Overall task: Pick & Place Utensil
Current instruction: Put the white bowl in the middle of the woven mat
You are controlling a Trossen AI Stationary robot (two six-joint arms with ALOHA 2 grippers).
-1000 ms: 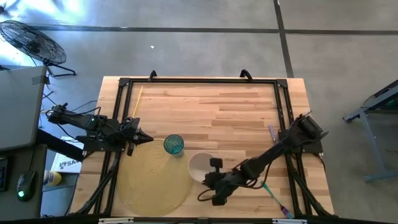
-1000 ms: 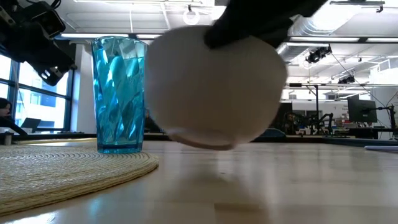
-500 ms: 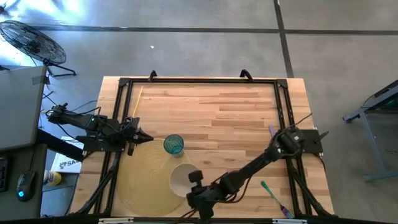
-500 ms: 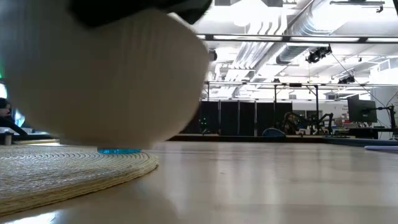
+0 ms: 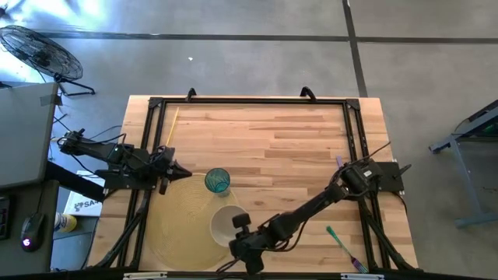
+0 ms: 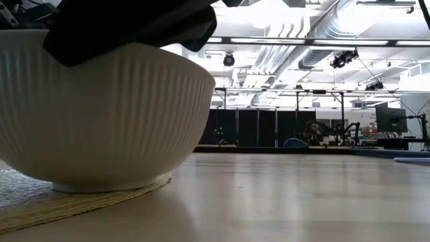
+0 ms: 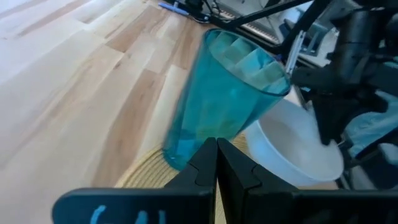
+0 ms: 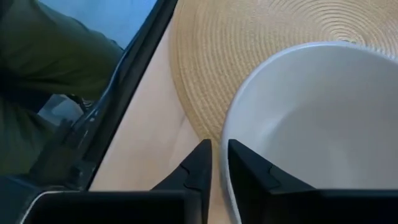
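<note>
A white ribbed bowl (image 5: 224,223) stands with its base on the near right part of a round woven placemat (image 5: 180,227); the low view shows the bowl (image 6: 101,121) resting on the mat (image 6: 40,205). My right gripper (image 5: 243,238) is opening on the bowl's near right rim. A blue tumbler (image 5: 217,181) stands upright on the mat's far edge. My left gripper (image 5: 185,173) waits shut just left of the tumbler (image 7: 217,93), touching nothing. A green utensil (image 5: 338,239) lies on the table to the right. My right gripper (image 8: 218,144) is letting go of the bowl's rim (image 8: 226,134) on its near right side, one finger inside the bowl and one outside. The fingers come slanting down from the table's right and near side. The bowl sits upright with its base (image 6: 101,183) on the placemat.
Purple utensils lie by the right frame rail (image 5: 340,165) and at the near right corner (image 5: 358,264). A thin yellow stick (image 5: 170,128) lies along the left rail. A black frame (image 5: 249,101) borders the table. Bare wood spreads across the far half.
My right gripper has carried the bowl from the bare wood right of the mat toward the table's left and near edge. The bowl was lifted clear then and now stands lowered on the placemat, in front of the tumbler in the low view.
</note>
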